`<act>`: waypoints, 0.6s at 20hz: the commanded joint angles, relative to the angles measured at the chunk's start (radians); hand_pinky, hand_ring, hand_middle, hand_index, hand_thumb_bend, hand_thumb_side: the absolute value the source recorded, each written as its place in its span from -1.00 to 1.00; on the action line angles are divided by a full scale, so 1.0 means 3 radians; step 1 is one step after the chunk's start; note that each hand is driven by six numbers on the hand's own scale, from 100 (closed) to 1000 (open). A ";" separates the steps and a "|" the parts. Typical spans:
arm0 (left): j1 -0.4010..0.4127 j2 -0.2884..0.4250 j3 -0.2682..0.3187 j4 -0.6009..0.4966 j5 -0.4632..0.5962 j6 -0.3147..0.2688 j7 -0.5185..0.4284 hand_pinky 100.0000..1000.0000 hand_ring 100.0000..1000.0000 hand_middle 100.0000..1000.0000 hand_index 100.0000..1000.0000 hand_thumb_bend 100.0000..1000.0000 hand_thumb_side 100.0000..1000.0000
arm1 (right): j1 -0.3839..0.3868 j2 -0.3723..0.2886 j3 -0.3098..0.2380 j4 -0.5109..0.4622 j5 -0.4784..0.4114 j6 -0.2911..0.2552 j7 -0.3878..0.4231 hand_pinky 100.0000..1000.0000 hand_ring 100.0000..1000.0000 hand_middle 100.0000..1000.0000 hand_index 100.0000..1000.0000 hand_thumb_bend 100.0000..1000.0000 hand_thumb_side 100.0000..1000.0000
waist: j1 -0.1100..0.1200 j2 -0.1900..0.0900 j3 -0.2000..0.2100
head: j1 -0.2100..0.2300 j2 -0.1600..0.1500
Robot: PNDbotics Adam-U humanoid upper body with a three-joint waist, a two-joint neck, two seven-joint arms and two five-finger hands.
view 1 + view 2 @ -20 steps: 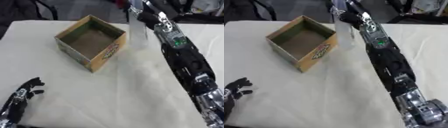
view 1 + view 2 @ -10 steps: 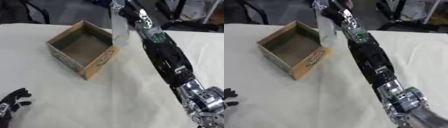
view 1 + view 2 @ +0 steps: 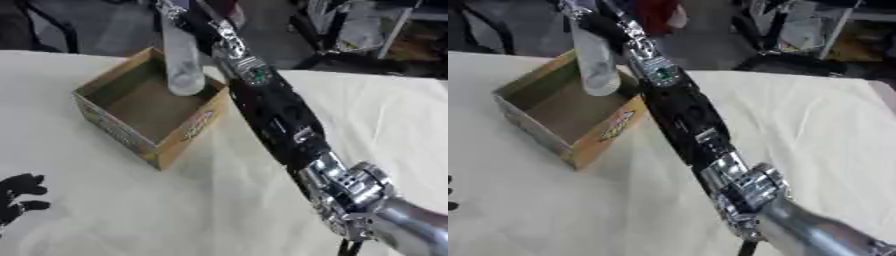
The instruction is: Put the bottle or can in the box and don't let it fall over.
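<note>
A clear bottle (image 3: pixel 181 55) hangs upright over the open cardboard box (image 3: pixel 122 135), its base above the box's far right corner. My right hand (image 3: pixel 182 15) is shut on the bottle's upper part, with the arm reaching in from the lower right across the table. The box stands at the left of the white table, its inside bare brown. My left hand (image 3: pixel 19 197) shows at the lower left edge, fingers straight and holding nothing.
The white tablecloth (image 3: pixel 385 120) covers the table to the right of my arm. Beyond the far edge are dark chair legs and clutter (image 3: pixel 367 30).
My right hand has carried the bottle leftward from beside the box to above its opening. The camera has also shifted, so the box sits differently in the picture.
</note>
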 commanded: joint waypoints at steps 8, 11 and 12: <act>-0.0113 0.0009 -0.0116 -0.0070 0.0046 -0.0009 -0.0171 0.46 0.90 0.32 0.76 -1.00 0.65 | -0.0001 0.0010 0.0064 -0.0043 0.0992 -0.0719 0.0845 1.00 1.00 1.00 1.00 -1.00 0.09 | 0.0000 -0.0062 -0.0013 | -0.0082 -0.0084; -0.0102 0.0010 -0.0111 -0.0067 0.0044 -0.0009 -0.0167 0.46 0.90 0.32 0.76 -1.00 0.65 | 0.0007 -0.0008 0.0051 -0.0050 0.1286 -0.0910 0.0870 1.00 1.00 1.00 1.00 -1.00 0.06 | 0.0010 -0.0073 -0.0043 | -0.0070 -0.0081; -0.0094 0.0012 -0.0110 -0.0068 0.0042 -0.0011 -0.0166 0.46 0.90 0.32 0.76 -1.00 0.65 | 0.0014 -0.0016 0.0047 -0.0055 0.1349 -0.0950 0.0860 1.00 1.00 1.00 1.00 -1.00 0.06 | 0.0016 -0.0076 -0.0059 | -0.0059 -0.0080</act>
